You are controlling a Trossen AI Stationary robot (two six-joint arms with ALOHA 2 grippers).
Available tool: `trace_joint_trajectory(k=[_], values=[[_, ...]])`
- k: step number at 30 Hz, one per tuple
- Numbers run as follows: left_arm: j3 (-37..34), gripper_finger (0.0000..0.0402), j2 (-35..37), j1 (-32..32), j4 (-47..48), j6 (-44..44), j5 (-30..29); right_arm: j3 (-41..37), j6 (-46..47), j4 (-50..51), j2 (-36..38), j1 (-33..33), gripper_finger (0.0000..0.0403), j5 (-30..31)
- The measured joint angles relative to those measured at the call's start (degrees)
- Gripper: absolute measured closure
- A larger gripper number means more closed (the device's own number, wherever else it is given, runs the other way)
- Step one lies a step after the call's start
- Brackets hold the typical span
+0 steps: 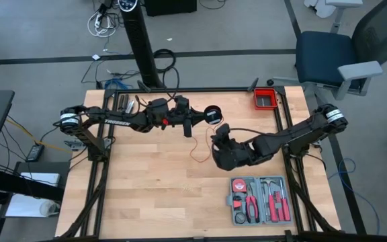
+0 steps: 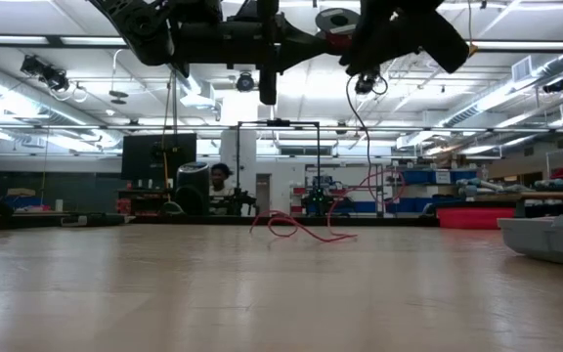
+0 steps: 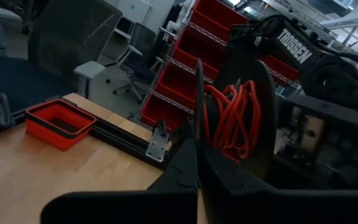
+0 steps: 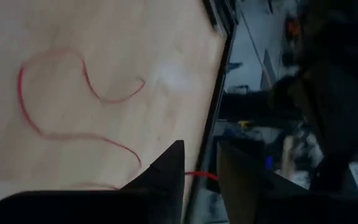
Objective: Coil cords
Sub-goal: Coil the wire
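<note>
A black spool (image 1: 212, 114) with bright red cord (image 3: 236, 118) wound on it hangs high over the table's far middle, with my left gripper (image 3: 197, 163) shut on it. From the spool the thin cord (image 2: 358, 147) drops to the table, where its loose end lies in curves (image 1: 195, 149) (image 4: 61, 118). My right gripper (image 1: 220, 130) stands just near of the spool, raised and slanting down. Its fingers (image 4: 199, 158) are mostly shut, and a stretch of cord (image 4: 197, 175) crosses the gap between them. My left gripper pinches the spool's far flange at its rim between its two fingers. The fingers lie level and come from the table's left. The spool stands on edge, lifted clear of the table. I cannot tell whether my right gripper touches the cord that crosses its gap.
A grey tool case (image 1: 259, 200) with red-handled tools lies at the near right. A red bin (image 1: 265, 99) sits at the far right corner. Bare wood lies left of and near the loose cord. A person (image 2: 220, 181) sits in the room beyond the table.
</note>
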State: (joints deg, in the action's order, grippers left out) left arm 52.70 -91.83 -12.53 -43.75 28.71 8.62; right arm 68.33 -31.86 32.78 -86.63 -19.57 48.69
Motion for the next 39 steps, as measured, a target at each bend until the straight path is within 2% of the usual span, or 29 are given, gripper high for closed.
trace_joint_trajectory(k=[5,10,21,33,36,39], values=[[0.0,0.0396,0.0,0.0,0.0,1.2,0.0,0.0,-14.8,1.8,-0.8,-0.5,0.03,-1.0],[0.0,0.0396,0.0,0.0,0.0,1.7,0.0,-0.1,-23.4,2.5,-1.4,0.2,0.0287,3.2],[0.0,0.0396,0.0,0.0,-0.1,1.8,0.2,-0.1,-33.9,7.4,-1.4,3.5,0.0289,3.2],[0.0,0.0396,0.0,0.0,0.1,1.7,0.2,-0.1,-51.0,4.3,-1.4,4.0,0.0289,2.5],[0.0,0.0396,0.0,0.0,0.7,1.7,0.2,-0.1,-49.9,-0.1,-1.4,2.8,0.0289,4.2],[0.0,0.0396,0.0,0.0,0.7,1.4,0.2,0.0,-39.0,-7.0,-1.1,1.6,0.0289,4.0]])
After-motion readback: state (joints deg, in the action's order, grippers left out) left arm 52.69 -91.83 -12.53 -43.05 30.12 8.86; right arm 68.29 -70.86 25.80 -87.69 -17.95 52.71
